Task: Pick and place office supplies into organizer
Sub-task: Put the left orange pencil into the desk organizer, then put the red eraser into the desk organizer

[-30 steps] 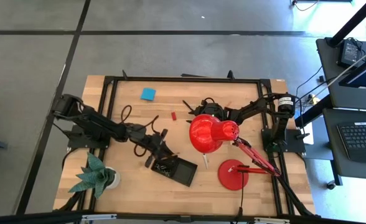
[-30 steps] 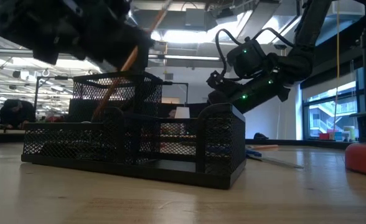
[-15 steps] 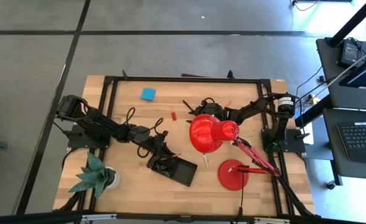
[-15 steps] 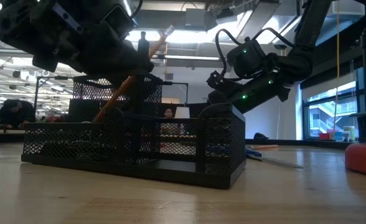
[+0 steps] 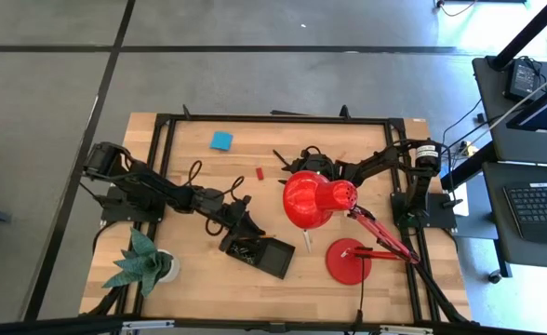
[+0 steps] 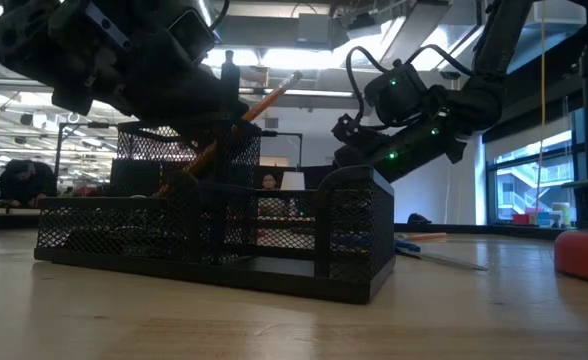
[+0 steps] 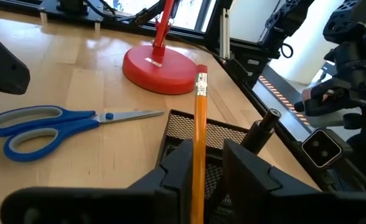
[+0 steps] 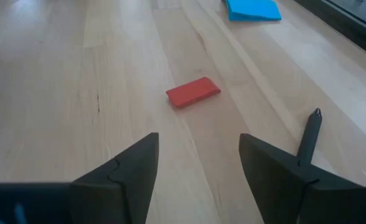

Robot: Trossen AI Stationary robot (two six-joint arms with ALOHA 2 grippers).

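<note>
- Left tool (image 7: 198, 180): opening to let go of a wooden pencil (image 7: 200, 134), which stands between its two dark fingers with the eraser end away from the wrist; in the high view the tool (image 5: 239, 221) sits at the upper-left edge of the organizer (image 5: 278, 259).
- Wooden pencil, low view (image 6: 244, 115): tilted, its lower end inside the tall mesh compartment of the organizer (image 6: 354, 235).
- Organizer: black mesh tray on the counter (image 5: 199, 284), between the green paper plant (image 5: 141, 261) and the lamp's round red base (image 5: 348, 261); dark small items lie in it.
- Right tool (image 8: 198, 168): fingers spread apart, holding nothing; it hovers low over the counter beside the red lamp shade (image 5: 313, 199).
- Red piece (image 8: 193, 92): flat on the counter just ahead of the right tool; a black pen (image 8: 308, 134) lies near it.
- Blue sticky-note pad (image 5: 221, 140): near the counter's far edge, well apart from the organizer.
- Blue-handled scissors (image 7: 52, 121): flat on the counter, beside the organizer.
</note>
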